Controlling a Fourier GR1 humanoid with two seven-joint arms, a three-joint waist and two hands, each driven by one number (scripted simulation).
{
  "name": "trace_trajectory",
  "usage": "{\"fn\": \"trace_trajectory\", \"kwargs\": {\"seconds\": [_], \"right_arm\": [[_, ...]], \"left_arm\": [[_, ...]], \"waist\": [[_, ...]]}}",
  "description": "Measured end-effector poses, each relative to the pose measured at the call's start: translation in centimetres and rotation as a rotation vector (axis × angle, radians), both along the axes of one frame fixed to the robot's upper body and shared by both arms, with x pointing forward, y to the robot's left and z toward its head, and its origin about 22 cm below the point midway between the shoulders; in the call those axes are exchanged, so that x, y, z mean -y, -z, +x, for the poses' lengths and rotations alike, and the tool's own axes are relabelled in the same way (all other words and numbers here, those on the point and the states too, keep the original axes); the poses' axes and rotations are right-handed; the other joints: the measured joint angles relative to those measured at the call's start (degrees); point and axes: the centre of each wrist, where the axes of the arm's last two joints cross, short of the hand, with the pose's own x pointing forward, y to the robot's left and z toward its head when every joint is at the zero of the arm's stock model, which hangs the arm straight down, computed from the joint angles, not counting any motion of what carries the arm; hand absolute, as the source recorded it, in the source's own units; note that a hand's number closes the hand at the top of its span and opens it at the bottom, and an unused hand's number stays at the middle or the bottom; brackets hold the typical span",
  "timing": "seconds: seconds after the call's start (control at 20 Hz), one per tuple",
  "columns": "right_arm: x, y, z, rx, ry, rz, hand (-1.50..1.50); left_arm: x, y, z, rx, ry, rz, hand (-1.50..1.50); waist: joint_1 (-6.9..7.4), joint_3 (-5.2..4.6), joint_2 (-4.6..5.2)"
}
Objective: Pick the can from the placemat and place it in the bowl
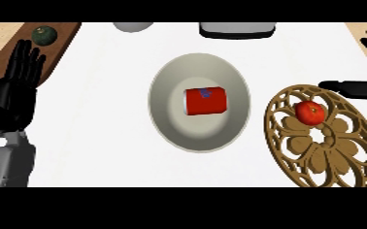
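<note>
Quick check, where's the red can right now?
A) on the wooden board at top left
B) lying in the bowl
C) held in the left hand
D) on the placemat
B: the red can lies on its side inside the bowl, while the placemat holds only a tomato and the left hand rests open at the left edge.
</note>
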Motion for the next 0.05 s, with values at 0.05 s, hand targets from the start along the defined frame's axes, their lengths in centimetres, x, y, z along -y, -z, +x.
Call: {"fn": "trace_trajectory", "kwargs": {"seconds": [0.05], "right_arm": [[1.18, 0.23, -0.3, -0.003, -0.001, 0.005, -1.5]], "left_arm": [[-0.22, -0.34, 0.06, 0.002, 0.002, 0.001, 0.0]], "waist": [[0.05, -0.01, 0.0]]}}
